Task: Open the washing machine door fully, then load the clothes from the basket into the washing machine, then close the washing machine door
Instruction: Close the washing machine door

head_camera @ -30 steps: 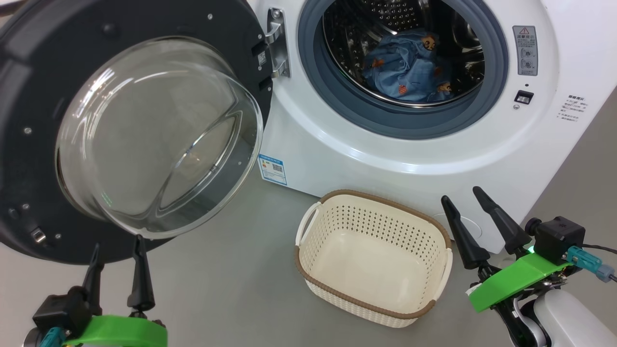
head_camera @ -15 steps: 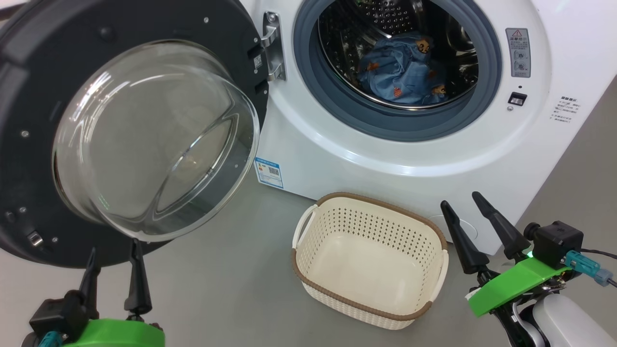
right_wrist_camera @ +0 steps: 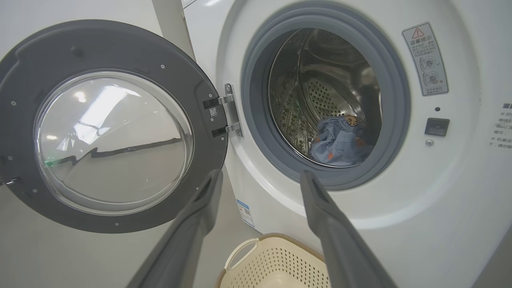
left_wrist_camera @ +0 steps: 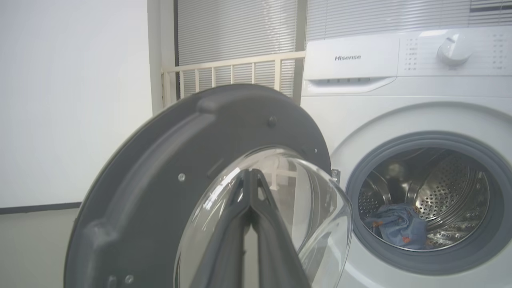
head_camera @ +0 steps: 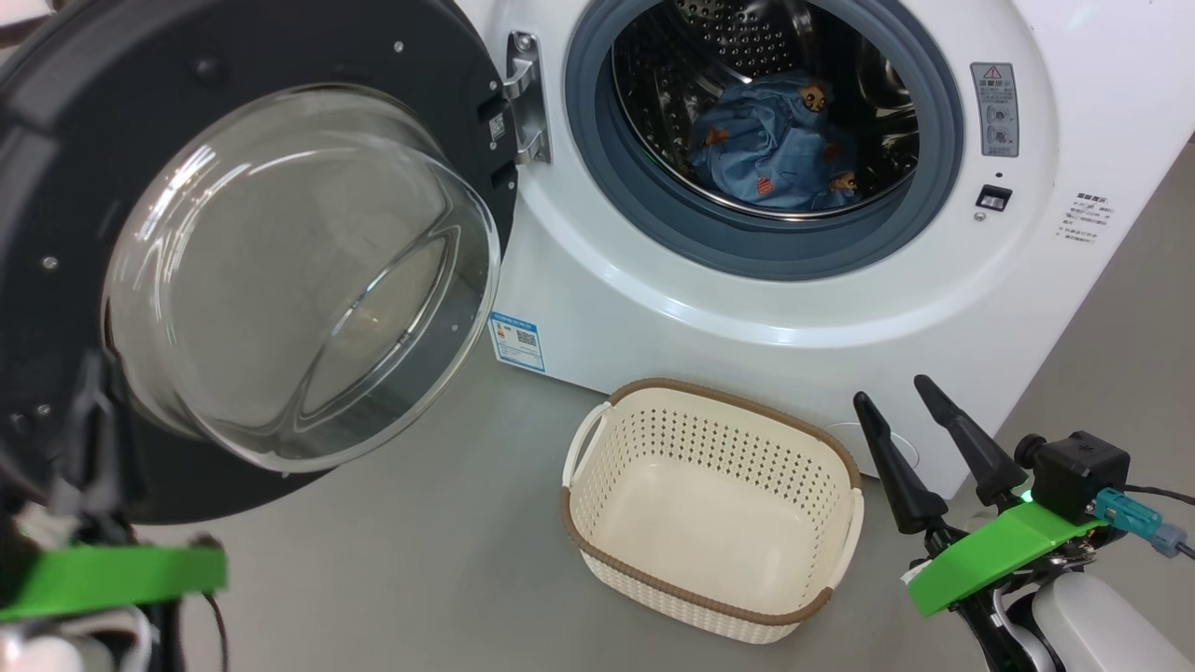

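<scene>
**Basket empty; left arm brought up to the open door**

The fingers of the left gripper (left_wrist_camera: 250, 176), parted a second ago, are now pressed together and empty. The washing machine door (head_camera: 56, 168) is close ahead of their tips. The right gripper (head_camera: 889, 389) is held wide, with the empty basket (head_camera: 728, 397) just beside it. The clothes (head_camera: 775, 149) are seen in the drum (head_camera: 747, 37), well beyond both. Closing the door is judged next.
</scene>
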You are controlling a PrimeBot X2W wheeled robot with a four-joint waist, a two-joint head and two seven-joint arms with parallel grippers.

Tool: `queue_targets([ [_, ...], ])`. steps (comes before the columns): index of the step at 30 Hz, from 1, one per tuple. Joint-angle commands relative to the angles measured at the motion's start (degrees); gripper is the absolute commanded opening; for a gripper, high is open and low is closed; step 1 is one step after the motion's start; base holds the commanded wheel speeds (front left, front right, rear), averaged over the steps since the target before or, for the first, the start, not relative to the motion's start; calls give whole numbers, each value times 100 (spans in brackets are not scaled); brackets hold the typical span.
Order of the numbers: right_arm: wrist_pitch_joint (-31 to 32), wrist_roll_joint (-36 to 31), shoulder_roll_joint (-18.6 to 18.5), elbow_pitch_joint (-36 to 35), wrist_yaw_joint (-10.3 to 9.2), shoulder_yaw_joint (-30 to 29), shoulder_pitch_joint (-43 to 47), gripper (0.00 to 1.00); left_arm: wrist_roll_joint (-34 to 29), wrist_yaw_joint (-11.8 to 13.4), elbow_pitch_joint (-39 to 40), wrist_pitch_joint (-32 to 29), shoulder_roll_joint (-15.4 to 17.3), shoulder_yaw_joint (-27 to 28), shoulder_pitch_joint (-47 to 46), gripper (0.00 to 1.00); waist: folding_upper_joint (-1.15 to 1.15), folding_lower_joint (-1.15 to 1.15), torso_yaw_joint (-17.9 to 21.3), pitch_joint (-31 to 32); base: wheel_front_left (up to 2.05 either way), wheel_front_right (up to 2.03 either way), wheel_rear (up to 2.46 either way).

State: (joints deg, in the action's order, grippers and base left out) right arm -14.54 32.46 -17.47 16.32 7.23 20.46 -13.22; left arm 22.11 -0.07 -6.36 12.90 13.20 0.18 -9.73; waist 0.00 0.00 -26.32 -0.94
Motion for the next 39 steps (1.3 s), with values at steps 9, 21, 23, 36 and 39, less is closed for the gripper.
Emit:
queue_targets([
  [9,-46,81,-202,-151,25,154,-44,100,972,-203,1175,-493,665,1002,-1216,0,0,0,129,-149,0,0,0],
  [21,-46,124,-517,-127,25,324,-181,100,3772,-336,-739,-1528,1104,2846,-2332,0,0,0,546,-364,0,0,0],
  [23,-46,134,-576,-125,25,357,-202,100,4112,-327,-1243,-1642,1218,3114,-2519,0,0,0,589,-384,0,0,0],
  [36,-46,211,-884,-150,25,622,-404,100,5050,-298,-3733,-2205,1826,3848,-3090,0,0,0,777,-566,0,0,0],
  [39,-46,223,-909,-149,25,676,-425,100,5128,-279,-4069,-2326,1937,3897,-3155,0,0,0,816,-595,0,0,0],
])
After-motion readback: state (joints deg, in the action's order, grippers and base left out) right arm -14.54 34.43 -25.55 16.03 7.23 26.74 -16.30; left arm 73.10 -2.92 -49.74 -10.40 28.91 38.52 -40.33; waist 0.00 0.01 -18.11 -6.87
